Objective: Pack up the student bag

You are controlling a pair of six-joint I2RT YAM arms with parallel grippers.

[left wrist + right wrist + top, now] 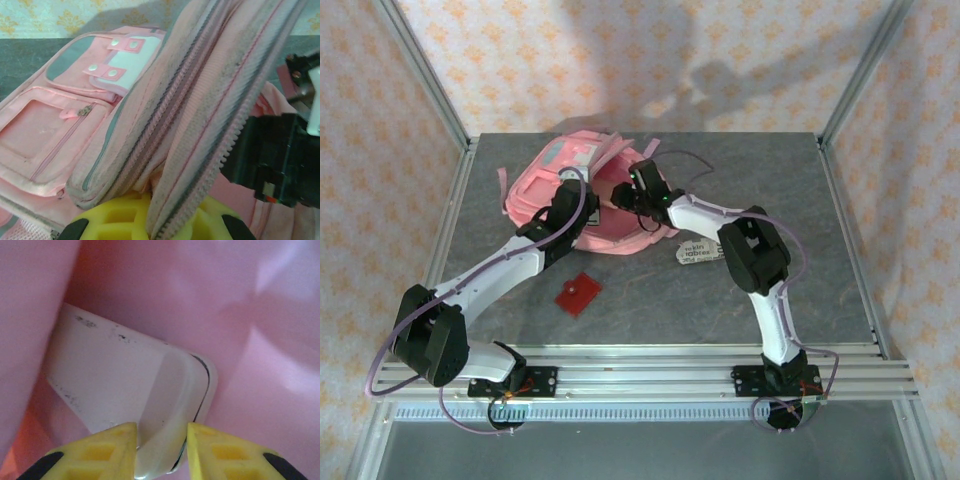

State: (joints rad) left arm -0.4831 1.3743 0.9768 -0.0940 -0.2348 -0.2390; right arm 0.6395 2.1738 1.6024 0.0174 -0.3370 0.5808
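The student bag, pink with grey zip trims, lies at the back middle of the table. Its front pockets and white patch face the left wrist camera. My left gripper is shut on the bag's zip flap and holds it up. My right gripper reaches inside the bag's pink lining. Its yellow fingers are part open astride a white rounded case, which stands on edge in there.
A flat red square lies on the grey table in front of the bag. A white printed packet rests beside my right arm. Loose pink straps trail to the bag's left. Metal posts frame the table's corners.
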